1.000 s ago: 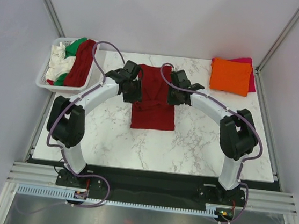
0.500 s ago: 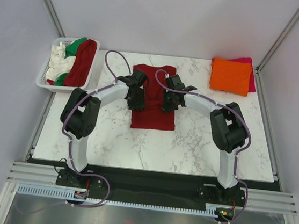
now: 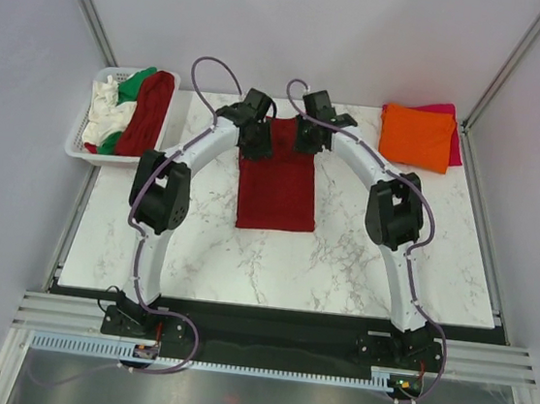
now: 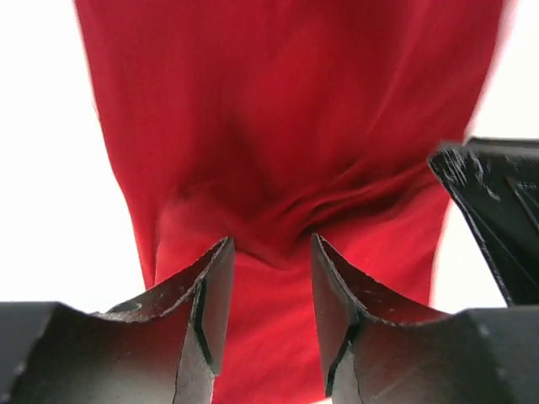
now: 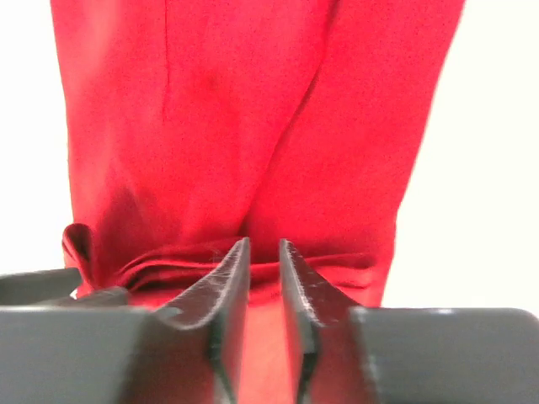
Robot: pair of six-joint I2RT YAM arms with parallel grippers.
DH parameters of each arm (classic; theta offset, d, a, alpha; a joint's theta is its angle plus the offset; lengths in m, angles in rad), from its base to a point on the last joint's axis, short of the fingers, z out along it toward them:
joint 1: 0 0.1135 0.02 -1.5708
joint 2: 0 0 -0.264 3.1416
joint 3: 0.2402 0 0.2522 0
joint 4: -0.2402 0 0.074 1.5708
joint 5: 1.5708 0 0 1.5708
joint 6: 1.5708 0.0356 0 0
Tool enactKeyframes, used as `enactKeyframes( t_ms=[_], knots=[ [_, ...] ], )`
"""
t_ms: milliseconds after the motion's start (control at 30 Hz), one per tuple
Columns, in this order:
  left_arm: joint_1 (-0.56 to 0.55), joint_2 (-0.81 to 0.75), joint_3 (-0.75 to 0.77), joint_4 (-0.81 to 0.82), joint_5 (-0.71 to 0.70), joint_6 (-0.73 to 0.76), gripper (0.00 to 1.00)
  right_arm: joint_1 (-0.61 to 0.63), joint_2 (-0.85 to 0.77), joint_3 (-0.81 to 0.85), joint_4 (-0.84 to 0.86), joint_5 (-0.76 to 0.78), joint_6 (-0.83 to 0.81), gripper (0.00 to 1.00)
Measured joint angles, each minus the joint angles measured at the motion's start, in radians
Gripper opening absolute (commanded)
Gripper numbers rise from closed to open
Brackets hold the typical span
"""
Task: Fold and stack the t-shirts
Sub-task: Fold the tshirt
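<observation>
A basket is located at the far left, beside the far-left corner of the surface. Three shirts are piled in it: a white shirt at its left, a green shirt at its far end and a bunched red shirt along its right side.

The left arm is arched from its base toward the far middle of the surface. The left jaws are above the left part of the folded red shirt. In the left wrist view the jaws are seen partly spread. Cloth lies beneath them and creases run under the gap, and the shirt is not grasped.

The folded red shirt is laid flat at the centre of the surface as a narrow strip, with its long sides running from far to near. Its near edge is left free on the surface.

The right jaws are above the right part of the same shirt, near the left jaws. In the right wrist view they are nearly closed, and a ridge of folded cloth lies beneath their tips. The right arm is arched as a mirror of the left.

At the far right corner an orange shirt is laid folded on a pink shirt, which shows along the far and right sides. This stack is well apart from the folded red shirt.
</observation>
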Motion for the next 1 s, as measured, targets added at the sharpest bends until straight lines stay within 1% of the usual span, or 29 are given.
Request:
enactKeyframes(
  t_ms=[33,67,100,167,200,267,300,367,400,500,600,700,800,1000],
  knots=[
    [0.012,0.014,0.057,-0.001,-0.005,0.002,0.55,-0.018,0.013,0.056,-0.015,0.007,-0.002,0.61],
    [0.024,0.024,0.118,-0.024,-0.011,0.005,0.56,-0.038,0.017,0.101,-0.025,0.017,-0.001,0.71],
    [0.035,0.029,0.176,-0.044,-0.023,0.008,0.61,-0.052,0.016,0.122,-0.032,0.023,-0.002,0.78],
    [0.053,0.024,0.246,-0.059,-0.044,0.014,0.65,-0.083,-0.007,0.137,-0.034,0.038,-0.012,0.88],
    [0.061,0.008,0.256,-0.056,-0.057,0.016,0.67,-0.098,-0.027,0.117,-0.032,0.047,-0.015,0.89],
    [0.069,-0.045,0.224,-0.069,-0.075,0.016,0.67,-0.114,-0.101,0.011,-0.020,0.058,-0.022,0.91],
    [0.069,-0.071,0.195,-0.071,-0.080,0.016,0.67,-0.115,-0.154,-0.071,-0.009,0.059,-0.024,0.90],
    [0.063,-0.146,0.087,-0.077,-0.085,0.016,0.66,-0.109,-0.255,-0.235,0.000,0.054,-0.028,0.90],
    [0.059,-0.185,0.023,-0.073,-0.083,0.016,0.66,-0.104,-0.319,-0.340,0.024,0.042,-0.028,0.90],
    [0.049,-0.306,-0.232,-0.025,-0.043,0.015,0.69,-0.090,-0.449,-0.566,0.067,-0.028,-0.025,0.90],
    [0.043,-0.410,-0.496,0.045,0.051,0.011,0.71,-0.083,-0.528,-0.749,0.120,-0.124,-0.012,0.90],
    [0.041,-0.479,-0.681,0.094,0.127,0.000,0.74,-0.084,-0.572,-0.908,0.176,-0.204,0.003,0.90],
    [0.039,-0.528,-0.791,0.154,0.179,-0.014,0.75,-0.084,-0.579,-1.001,0.209,-0.245,0.014,0.89],
    [0.037,-0.547,-0.873,0.300,0.239,-0.045,0.76,-0.085,-0.574,-1.044,0.322,-0.314,0.037,0.77]
  ],
)
